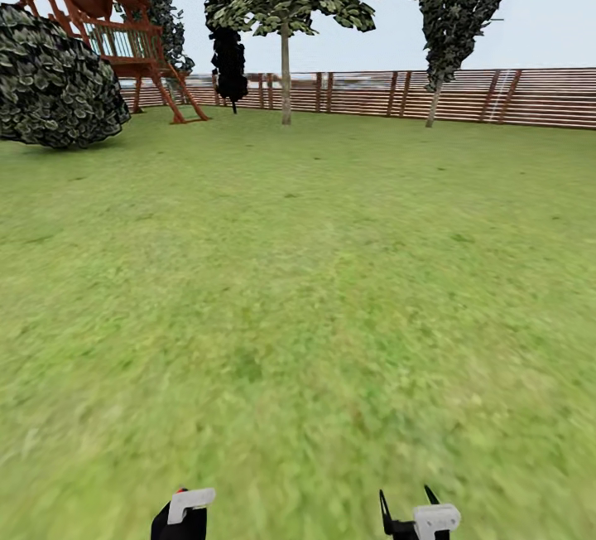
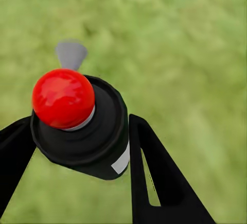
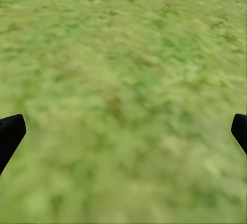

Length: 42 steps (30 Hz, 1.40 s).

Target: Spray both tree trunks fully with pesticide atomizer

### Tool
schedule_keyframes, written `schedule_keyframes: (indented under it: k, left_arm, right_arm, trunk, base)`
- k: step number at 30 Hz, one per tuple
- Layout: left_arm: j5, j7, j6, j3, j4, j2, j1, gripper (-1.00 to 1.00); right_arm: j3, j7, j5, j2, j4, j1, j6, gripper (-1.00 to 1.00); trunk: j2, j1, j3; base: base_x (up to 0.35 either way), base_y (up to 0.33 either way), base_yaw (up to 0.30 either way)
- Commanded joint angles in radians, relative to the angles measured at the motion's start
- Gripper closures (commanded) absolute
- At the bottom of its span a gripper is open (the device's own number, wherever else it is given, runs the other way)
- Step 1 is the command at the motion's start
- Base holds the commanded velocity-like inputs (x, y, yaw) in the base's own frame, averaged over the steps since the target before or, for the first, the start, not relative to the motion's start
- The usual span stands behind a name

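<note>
The pesticide atomizer [image 2: 90, 141], a small black bottle with a white label, a shiny red ball on top and a grey nozzle, sits between the black fingers of my left gripper [image 2: 80, 126], which is shut on it. That left gripper [image 1: 178, 519] is low at the head view's bottom edge, over grass. My right gripper [image 1: 407, 503] is beside it, and in its wrist view the right gripper [image 3: 123, 131] stands wide open over bare lawn. Two trees rise far ahead by the fence, one with a tan tree trunk [image 1: 285, 84], another trunk [image 1: 433, 105] further right.
Green lawn [image 1: 314, 275] stretches ahead to a brown slat fence [image 1: 463, 97]. A round dark bush [image 1: 54, 84] and a red wooden playhouse [image 1: 108, 18] stand at the far left. A black shrub [image 1: 228, 64] is near the fence.
</note>
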Motion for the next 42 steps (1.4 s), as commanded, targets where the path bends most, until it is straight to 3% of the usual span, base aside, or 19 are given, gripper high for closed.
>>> schedule_keyframes:
  k: [1, 12, 42]
  left_arm:
    - [0.0, 0.0, 0.0, 0.0, 0.0, 0.0, 0.0, 1.0]
    - [-0.001, -0.001, 0.0, 0.0, -0.002, 0.0, 0.0, 1.0]
    - [-0.003, -0.001, -0.003, -0.002, -0.001, -0.002, 0.0, 1.0]
  right_arm:
    - [0.0, -0.001, 0.001, 0.0, 0.0, 0.0, 0.0, -1.0]
    - [0.0, -0.002, 0.001, -0.003, 0.044, 0.003, 0.009, -1.0]
    - [-0.001, -0.002, 0.001, -0.002, 0.045, 0.004, 0.024, -1.0]
  trunk:
    - [0.0, 0.0, 0.0]
    - [0.0, 0.0, 0.0]
    - [0.0, 0.0, 0.0]
  base:
    - [0.341, 0.012, 0.0]
    - [0.341, 0.001, 0.0]
    - [0.341, 0.0, 0.0]
